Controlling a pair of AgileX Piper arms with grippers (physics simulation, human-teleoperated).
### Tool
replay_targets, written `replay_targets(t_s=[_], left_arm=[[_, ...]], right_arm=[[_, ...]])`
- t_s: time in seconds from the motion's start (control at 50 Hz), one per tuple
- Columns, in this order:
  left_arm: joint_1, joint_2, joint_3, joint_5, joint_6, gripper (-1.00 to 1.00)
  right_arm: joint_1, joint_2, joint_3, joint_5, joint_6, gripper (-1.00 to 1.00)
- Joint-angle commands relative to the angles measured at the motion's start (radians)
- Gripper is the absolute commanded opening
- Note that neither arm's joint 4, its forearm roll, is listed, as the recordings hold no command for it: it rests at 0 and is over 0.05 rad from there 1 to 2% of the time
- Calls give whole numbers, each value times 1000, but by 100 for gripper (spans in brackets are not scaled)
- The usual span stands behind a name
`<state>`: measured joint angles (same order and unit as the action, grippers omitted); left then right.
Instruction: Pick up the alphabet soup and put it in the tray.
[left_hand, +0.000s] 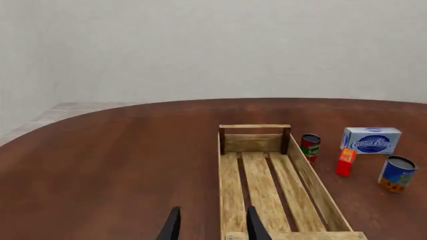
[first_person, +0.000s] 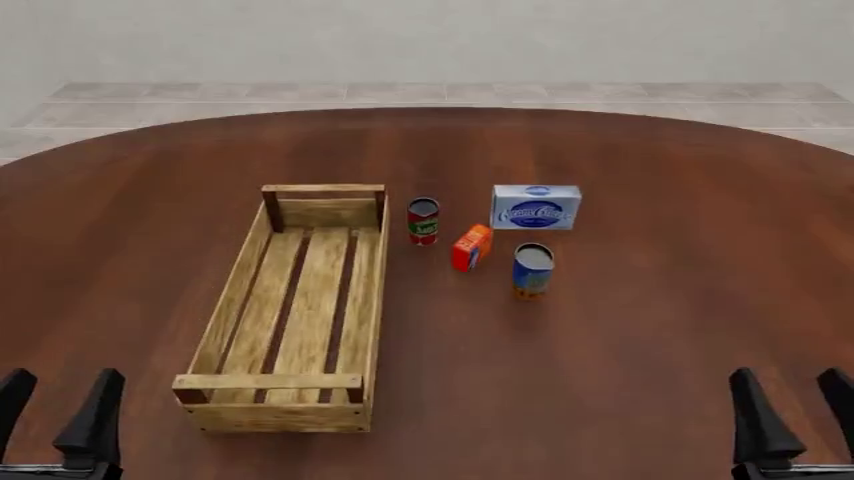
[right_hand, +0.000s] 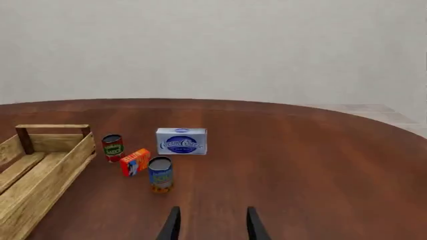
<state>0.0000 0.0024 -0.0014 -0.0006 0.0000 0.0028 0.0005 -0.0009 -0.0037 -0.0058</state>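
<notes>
Nothing has been done yet. The alphabet soup (first_person: 533, 269) stands upright on the brown table (first_person: 667, 380), to the right of the tray (first_person: 230, 300) and well apart from it. No can is in the tray; only its wooden slats show.

Three other things stand close to the soup: a small orange box (first_person: 471, 247) just to its left, a red and green can (first_person: 423, 220) farther left beside the tray, and a white and blue cream cheese box (first_person: 535, 207) behind it.

The left gripper (first_person: 56, 410) waits at the near left edge with its fingers spread and holding nothing. The right gripper (first_person: 790, 412) waits at the near right edge, also spread and holding nothing.

All of the job is left: reach the soup, grab it, lift it, and set it in the tray. The right gripper looks nearer to it.
</notes>
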Motion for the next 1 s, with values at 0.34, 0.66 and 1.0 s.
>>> replay_targets(t_s=[0.34,0.66,1.0], left_arm=[[0,5,-3,-1,0,100],[0,5,-3,-1,0,100],[0,5,-3,-1,0,100]], right_arm=[[51,298,-122,-80,-108,100],[203,662,-394,-3,-163,100],[214,917,-738,173,-234,100]])
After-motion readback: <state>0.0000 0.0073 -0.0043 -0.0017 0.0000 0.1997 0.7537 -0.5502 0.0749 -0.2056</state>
